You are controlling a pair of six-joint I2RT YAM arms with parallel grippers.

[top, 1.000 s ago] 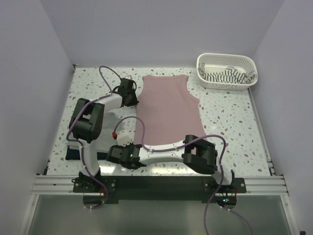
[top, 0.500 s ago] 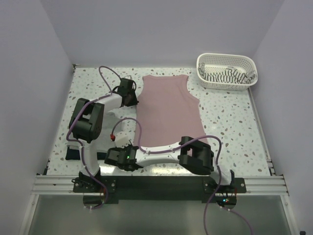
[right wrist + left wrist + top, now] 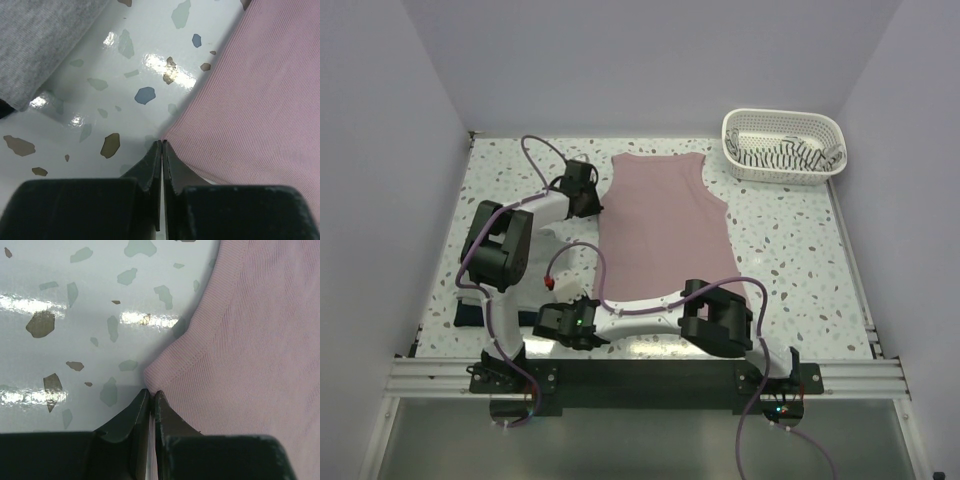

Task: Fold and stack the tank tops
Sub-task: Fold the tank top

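Pink tank top (image 3: 665,225) lies flat and unfolded mid worktop (image 3: 790,250), neck toward the far side, hem toward the arm bases. Right arm is slung low across the near edge, covering part of the hem; left arm reaches up along the top's left side. White lattice basket (image 3: 735,128) sits at the far right corner, well apart, with the striped tank top (image 3: 780,155) bunched inside. Navy tank top (image 3: 470,313) is at the near left edge, mostly hidden under the grey tank top. Grey tank top (image 3: 40,45) shows in the right wrist view just beside the pink hem corner, not touching it. Left end effector (image 3: 151,396) is clenched on the pink top's left edge at the bottom of the armhole, a sliver of pink visible between the fingers. Right end effector (image 3: 162,145) is clenched too, tips right at the near left hem corner; the cloth looks nipped, though little shows between the fingers. Step in hand, as I read it: first lengthwise fold of the pink top, both left-edge corners gripped, nothing lifted yet. Next move calls for raising both corners together at matched height and carrying the left edge across toward the right edge, keeping it taut so no wrinkle forms, then letting go. Folding and stacking remain to be done.
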